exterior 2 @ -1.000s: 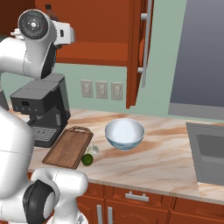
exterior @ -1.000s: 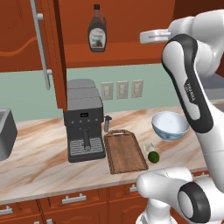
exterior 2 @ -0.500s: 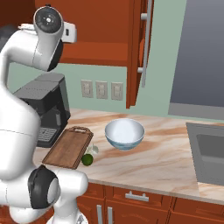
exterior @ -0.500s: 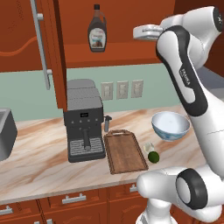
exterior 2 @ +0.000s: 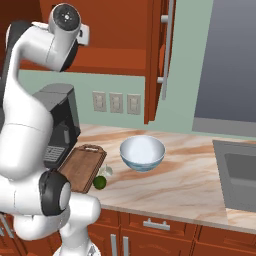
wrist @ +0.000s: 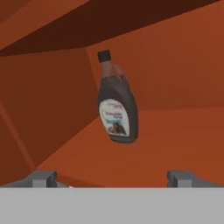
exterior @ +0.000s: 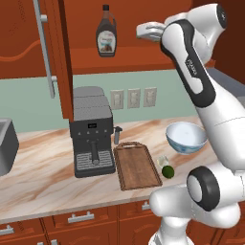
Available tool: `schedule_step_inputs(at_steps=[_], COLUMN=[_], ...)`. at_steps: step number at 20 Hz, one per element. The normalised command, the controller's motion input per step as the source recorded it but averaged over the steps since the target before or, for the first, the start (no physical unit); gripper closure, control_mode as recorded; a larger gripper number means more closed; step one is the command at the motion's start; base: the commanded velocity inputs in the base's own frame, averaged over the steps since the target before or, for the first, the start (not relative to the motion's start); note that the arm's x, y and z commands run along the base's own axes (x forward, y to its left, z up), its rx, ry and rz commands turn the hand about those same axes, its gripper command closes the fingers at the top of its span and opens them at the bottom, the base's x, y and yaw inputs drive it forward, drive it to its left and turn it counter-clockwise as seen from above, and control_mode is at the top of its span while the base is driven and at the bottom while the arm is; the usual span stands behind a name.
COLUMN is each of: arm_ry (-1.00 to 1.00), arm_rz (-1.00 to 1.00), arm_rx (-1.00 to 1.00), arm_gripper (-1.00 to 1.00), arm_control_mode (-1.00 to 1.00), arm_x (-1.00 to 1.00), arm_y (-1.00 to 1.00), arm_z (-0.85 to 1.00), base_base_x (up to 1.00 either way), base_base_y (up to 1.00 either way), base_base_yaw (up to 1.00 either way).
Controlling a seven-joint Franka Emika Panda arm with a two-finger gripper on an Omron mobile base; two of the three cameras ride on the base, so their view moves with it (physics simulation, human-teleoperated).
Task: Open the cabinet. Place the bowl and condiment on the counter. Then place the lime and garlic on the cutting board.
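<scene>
The cabinet (exterior: 28, 43) stands open, its door (exterior 2: 156, 55) swung out. On its shelf (wrist: 179, 140) stands the condiment (exterior: 105, 32), a dark syrup bottle (wrist: 117, 106) with a black cap. My gripper (exterior: 144, 30) is up at shelf height, just right of the bottle and apart from it. Its fingertips (wrist: 43, 178) stand wide open with nothing between them. On the counter (exterior: 43, 184) sit the bowl (exterior: 186, 137), the cutting board (exterior: 139, 165), the lime (exterior: 168, 172) and the garlic (exterior: 162, 161). The lime (exterior 2: 100, 182) and garlic (exterior 2: 106, 171) lie between board and bowl (exterior 2: 143, 152).
A black coffee machine (exterior: 91, 131) stands left of the cutting board, under the open door. A grey appliance (exterior: 5, 143) sits at the far left. A sink (exterior 2: 240, 180) is set into the counter at the right. Drawers (exterior: 81, 217) run below.
The arm has swung left along the open cabinet, bringing the open gripper closer to the syrup bottle. Nothing on the counter has moved.
</scene>
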Motion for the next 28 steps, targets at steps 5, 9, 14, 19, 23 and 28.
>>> schedule_step_inputs(at_steps=[5,9,14,19,23,28], arm_ry=[0.00,0.00,0.00,0.00,0.00,0.01], arm_rz=[0.03,0.04,0.05,0.06,0.07,0.07], arm_rx=[0.00,0.01,0.01,0.00,0.00,0.00], arm_gripper=[-1.00,-1.00,-1.00,-1.00,-1.00,-1.00], arm_control_mode=[-1.00,-1.00,-1.00,-1.00,-1.00,-1.00], arm_x=[0.44,0.45,0.47,0.50,0.50,0.52], arm_y=[0.19,0.14,0.11,0.12,0.13,0.13], arm_z=[0.00,0.00,0.00,0.00,0.00,0.00], base_base_x=[0.00,0.00,0.00,0.00,0.00,0.00], base_base_y=[0.00,0.00,0.00,0.00,0.00,0.00], base_base_yaw=[0.00,0.00,0.00,0.00,0.00,0.00])
